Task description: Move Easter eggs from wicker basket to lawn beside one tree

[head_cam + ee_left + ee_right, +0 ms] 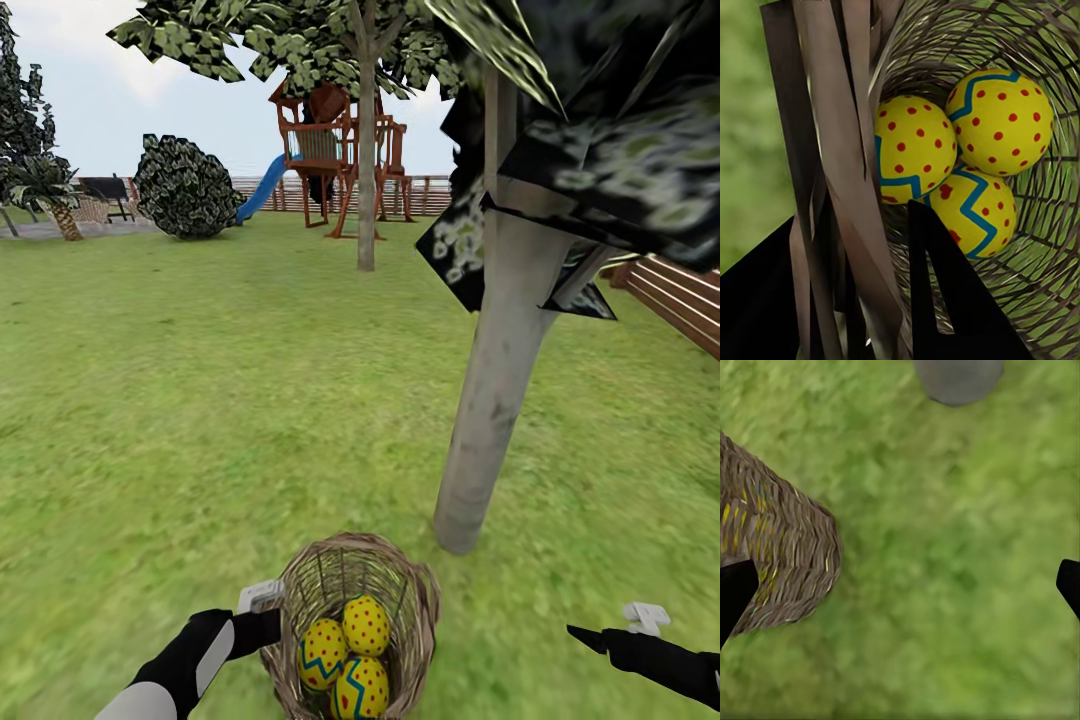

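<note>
The wicker basket (300, 590) is at the bottom centre of the head view, just before the tree (495, 400) with its pale trunk. Three yellow Easter eggs (367, 625) (323, 652) (360, 688) lie together inside it. My left gripper (268, 618) is shut on the basket's left rim. In the left wrist view its dark fingers (952, 300) straddle the woven wall (832, 150), with the eggs (915, 146) (1001, 120) (975, 210) just beyond. My right gripper (610, 625) hangs open over the lawn (200, 400) to the right of the basket. The right wrist view shows that gripper (904, 585) with grass between its fingers, the basket (787, 555) and the trunk base (958, 379).
Low dark leaf clusters (600, 150) hang off the near tree at head height. A second slim tree (366, 200) stands further back, before a wooden play set (335, 150) with a blue slide (262, 188). A round bush (185, 188) is at the back left, a slat fence (680, 295) at the right.
</note>
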